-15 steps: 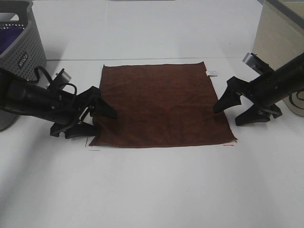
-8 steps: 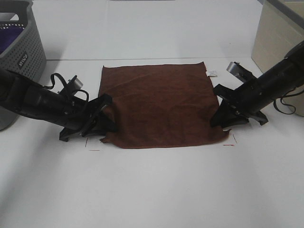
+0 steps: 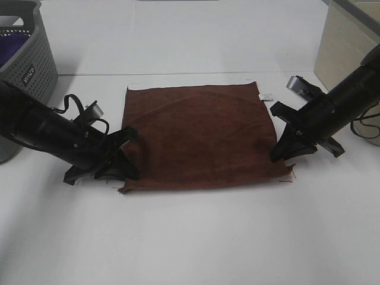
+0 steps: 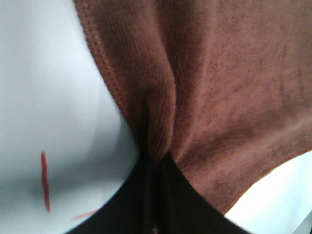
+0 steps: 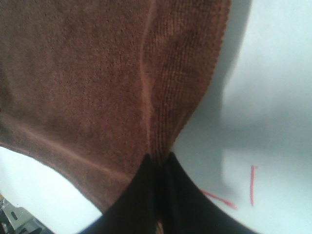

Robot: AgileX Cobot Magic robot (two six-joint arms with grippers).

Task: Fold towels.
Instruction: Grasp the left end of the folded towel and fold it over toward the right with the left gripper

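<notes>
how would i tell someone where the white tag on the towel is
On the white table, a reddish-brown towel lies between the left gripper and the right gripper. Follow its edge on that right side to the far corner: the tag is a small white label sticking out there, the only pale bit on dark cloth.

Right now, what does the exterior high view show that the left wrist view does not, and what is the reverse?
Only the exterior high view shows the whole towel lying spread, its white tag at the far right corner, the right tool at the near right corner, and the grey basket holding a purple cloth. Only the left wrist view shows the pinch up close: a pleat of cloth drawn between the shut fingers of the left tool. Both show the towel's near left corner and the white table.
</notes>
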